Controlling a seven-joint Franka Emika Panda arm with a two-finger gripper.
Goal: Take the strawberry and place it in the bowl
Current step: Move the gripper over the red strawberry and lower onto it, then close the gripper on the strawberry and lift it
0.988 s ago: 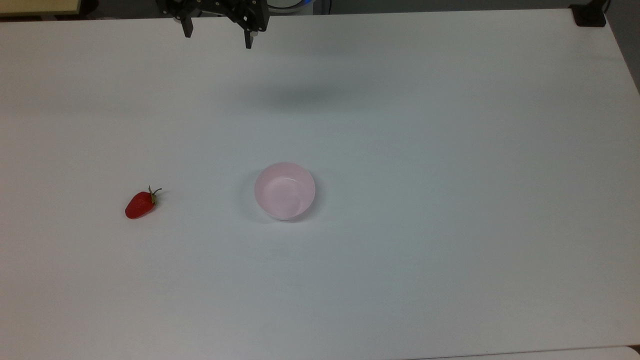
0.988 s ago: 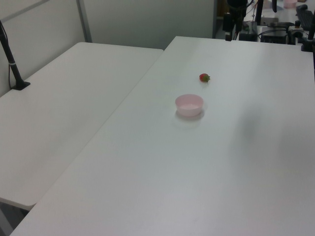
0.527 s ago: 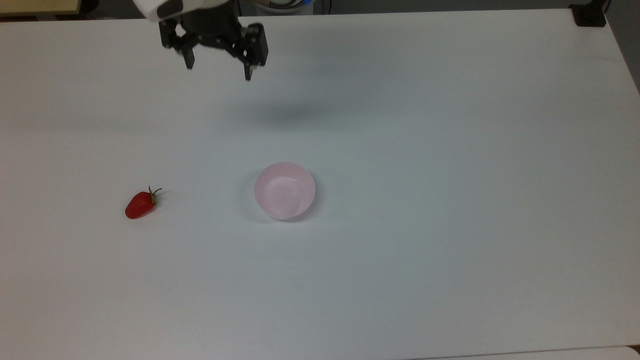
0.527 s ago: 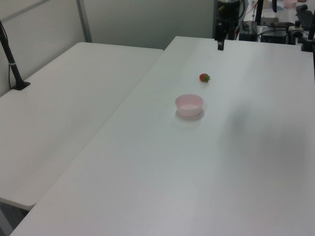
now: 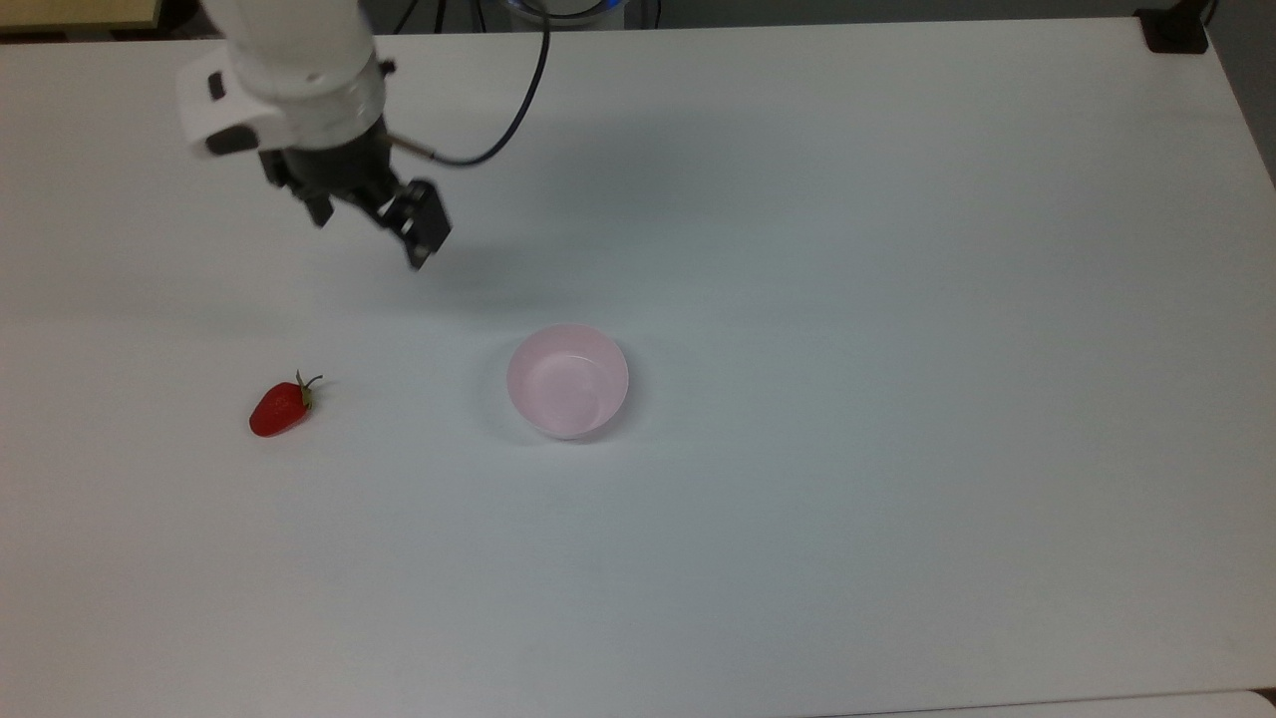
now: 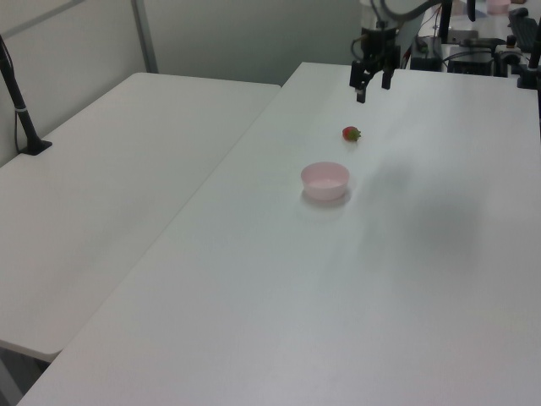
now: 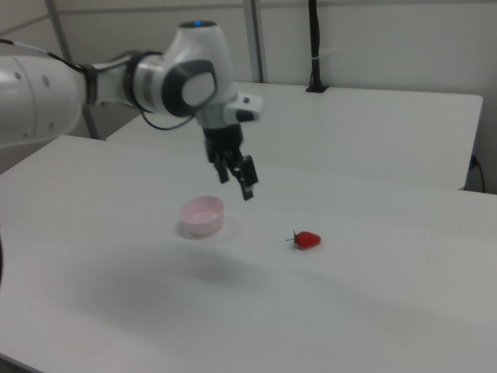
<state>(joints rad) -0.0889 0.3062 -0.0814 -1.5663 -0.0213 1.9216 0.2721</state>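
A small glossy red strawberry (image 5: 280, 408) (image 6: 351, 134) (image 7: 307, 240) with a green stem lies on the white table (image 5: 897, 299), at the top view's left. The pale pink bowl (image 5: 567, 380) (image 6: 325, 181) (image 7: 203, 215) stands upright near the table's middle with nothing inside. My gripper (image 5: 367, 239) (image 6: 372, 90) (image 7: 236, 184) hangs open in the air with nothing between its black fingers. In the top view it is up and to the right of the strawberry, and up and to the left of the bowl. It touches neither.
A second white table (image 6: 118, 178) adjoins at the left view's left, with a black post (image 6: 21, 106) clamped to it. A black cable (image 5: 518, 110) trails from the arm. Equipment (image 6: 482, 42) stands behind the table's far edge.
The arm has come down and forward over the table from its far edge, shifting toward the top view's left, nearer the strawberry. The fingers stay open. Strawberry and bowl have not moved.
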